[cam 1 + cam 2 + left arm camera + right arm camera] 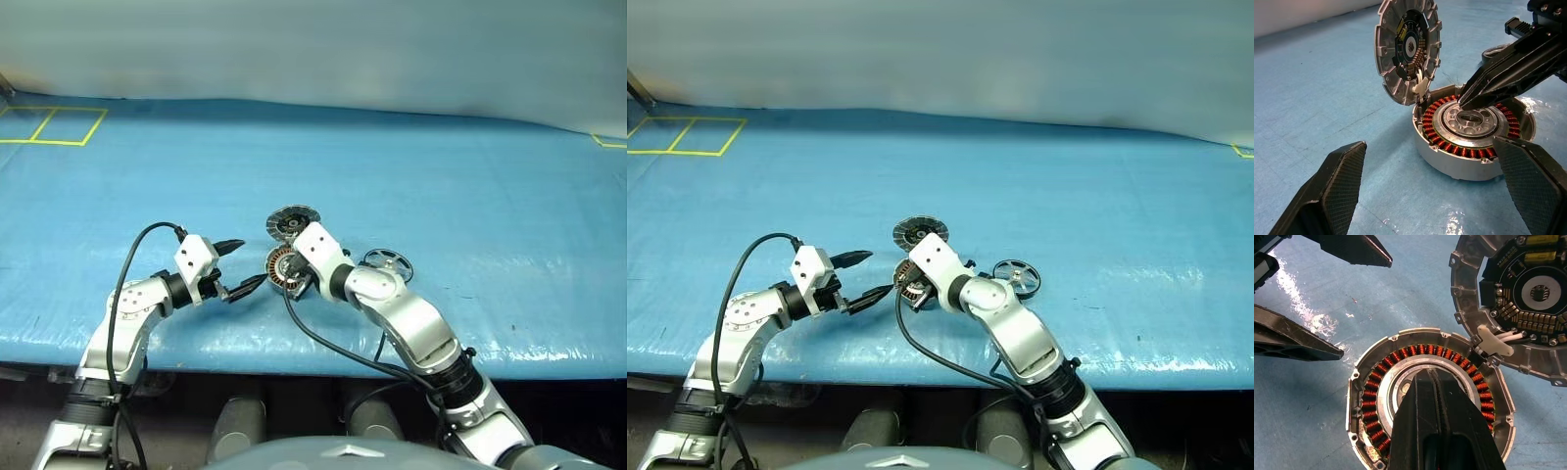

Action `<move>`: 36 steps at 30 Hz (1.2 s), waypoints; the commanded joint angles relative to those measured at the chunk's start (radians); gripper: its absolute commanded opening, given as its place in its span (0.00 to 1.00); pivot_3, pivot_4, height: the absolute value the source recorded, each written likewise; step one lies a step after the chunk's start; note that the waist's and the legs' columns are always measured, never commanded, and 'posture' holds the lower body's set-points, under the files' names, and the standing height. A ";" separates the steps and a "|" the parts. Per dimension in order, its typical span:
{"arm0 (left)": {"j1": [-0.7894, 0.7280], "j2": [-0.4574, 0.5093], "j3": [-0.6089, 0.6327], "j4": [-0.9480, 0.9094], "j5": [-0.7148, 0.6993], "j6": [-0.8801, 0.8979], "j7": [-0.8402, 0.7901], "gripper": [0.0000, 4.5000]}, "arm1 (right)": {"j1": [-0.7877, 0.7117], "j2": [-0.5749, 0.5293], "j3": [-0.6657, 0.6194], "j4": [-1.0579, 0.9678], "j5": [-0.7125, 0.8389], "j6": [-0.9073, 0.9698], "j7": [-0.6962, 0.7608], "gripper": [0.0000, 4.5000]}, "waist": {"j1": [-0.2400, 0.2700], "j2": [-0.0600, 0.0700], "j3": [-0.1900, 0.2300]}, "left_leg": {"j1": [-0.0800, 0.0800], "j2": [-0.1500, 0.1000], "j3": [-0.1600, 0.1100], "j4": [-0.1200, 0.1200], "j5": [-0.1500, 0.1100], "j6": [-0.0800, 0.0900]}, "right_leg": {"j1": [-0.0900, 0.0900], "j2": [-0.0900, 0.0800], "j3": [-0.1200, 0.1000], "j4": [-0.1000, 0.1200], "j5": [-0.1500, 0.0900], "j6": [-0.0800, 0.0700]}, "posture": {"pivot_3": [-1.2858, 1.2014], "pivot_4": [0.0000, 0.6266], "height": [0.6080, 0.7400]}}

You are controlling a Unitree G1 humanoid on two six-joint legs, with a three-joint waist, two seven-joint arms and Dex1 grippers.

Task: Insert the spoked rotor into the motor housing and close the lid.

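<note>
Motor housing sits on the blue counter, lid hinged up and open, windings exposed. Spoked rotor lies loose just beside the housing, on the robot's right. Right claw pinched shut, empty, tips over the hub. Left claw spread wide, empty, near the housing. Judgement: clear the hub, grab the rotor by its rim, keep it flat, centre before lowering; lid after.

We see a counter covered by a blue tarp with faint creases. Yellow tape lines mark out squares at its far left corner, and a pale wall rises behind it.
</note>
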 commanded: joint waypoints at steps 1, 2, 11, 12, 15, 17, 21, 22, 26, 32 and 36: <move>0.005 0.005 0.012 -0.022 -0.007 -0.009 -0.001 1.00 | -0.018 0.010 0.004 0.003 0.001 -0.031 0.003 0.01 | 0.000 0.000 0.000 | 0.000 0.000 0.000 0.000 0.000 0.000 | 0.000 0.000 0.000 0.000 0.000 0.000 | 0.52 0.24 1.00; 0.006 0.006 0.013 -0.023 -0.007 -0.009 0.000 1.00 | -0.017 0.010 0.004 0.009 0.002 -0.033 0.004 0.01 | 0.000 0.000 0.000 | 0.000 0.000 0.000 0.000 0.000 0.000 | 0.000 0.000 0.000 0.001 0.000 0.000 | 0.52 0.24 1.00; 0.006 0.010 0.013 -0.022 -0.006 -0.007 0.000 1.00 | 0.004 0.010 0.026 0.048 -0.003 -0.041 0.002 0.01 | -0.003 0.000 0.000 | 0.002 0.000 0.000 0.003 0.000 0.000 | 0.000 0.000 0.000 0.007 -0.001 -0.002 | 0.52 0.24 1.00; 0.005 0.011 0.012 -0.021 -0.006 -0.007 -0.001 1.00 | 0.005 0.010 0.025 0.050 -0.003 -0.042 0.001 0.01 | -0.003 0.000 0.000 | 0.002 0.000 0.000 0.003 0.000 0.000 | 0.000 0.000 0.000 0.008 -0.001 -0.002 | 0.52 0.24 1.00; 0.002 0.011 0.011 -0.018 -0.005 -0.007 -0.001 1.00 | 0.003 0.009 0.022 0.052 -0.004 -0.044 -0.001 0.01 | -0.004 0.000 0.000 | 0.002 0.000 0.000 0.004 0.000 0.000 | 0.000 0.000 0.000 0.009 -0.001 -0.002 | 0.52 0.24 1.00; 0.000 0.010 0.011 -0.016 -0.004 -0.008 -0.001 1.00 | 0.000 0.007 0.019 0.045 -0.004 -0.044 -0.003 0.01 | -0.004 0.000 0.000 | 0.002 0.000 0.000 0.005 0.000 0.000 | 0.000 0.000 0.000 0.009 -0.001 -0.002 | 0.52 0.24 1.00; -0.003 0.008 0.010 -0.012 -0.004 -0.008 -0.002 1.00 | -0.008 0.007 0.012 0.027 -0.005 -0.045 -0.005 0.01 | -0.004 0.000 0.000 | 0.002 0.000 0.000 0.005 0.000 0.000 | 0.001 0.000 0.000 0.009 -0.001 -0.002 | 0.52 0.24 1.00; -0.004 0.008 0.010 -0.011 -0.004 -0.008 -0.002 1.00 | -0.011 0.007 0.011 0.021 -0.005 -0.045 -0.005 0.01 | -0.004 0.000 0.000 | 0.002 0.000 0.000 0.005 0.000 0.000 | 0.001 0.000 0.000 0.009 -0.001 -0.002 | 0.52 0.24 1.00; -0.006 0.008 0.009 -0.009 -0.004 -0.009 -0.002 1.00 | -0.018 0.007 0.009 0.000 -0.003 -0.042 -0.004 0.01 | -0.004 0.000 0.000 | 0.002 0.000 0.000 0.005 0.000 0.000 | 0.001 0.000 0.000 0.009 -0.001 -0.002 | 0.52 0.24 1.00; -0.010 0.008 0.009 -0.006 -0.004 -0.011 -0.005 1.00 | -0.026 0.005 0.006 -0.015 -0.007 -0.044 -0.008 0.01 | -0.004 0.000 0.000 | 0.002 0.000 0.000 0.005 0.000 0.000 | 0.001 0.000 0.000 0.010 -0.001 -0.002 | 0.52 0.24 1.00; -0.015 0.007 0.007 -0.006 -0.009 -0.008 -0.012 1.00 | -0.023 -0.010 -0.014 -0.029 -0.012 -0.048 -0.017 0.01 | -0.004 0.000 0.000 | 0.002 0.000 0.000 0.006 0.000 0.000 | 0.001 0.000 0.000 0.010 -0.001 -0.002 | 0.52 0.24 1.00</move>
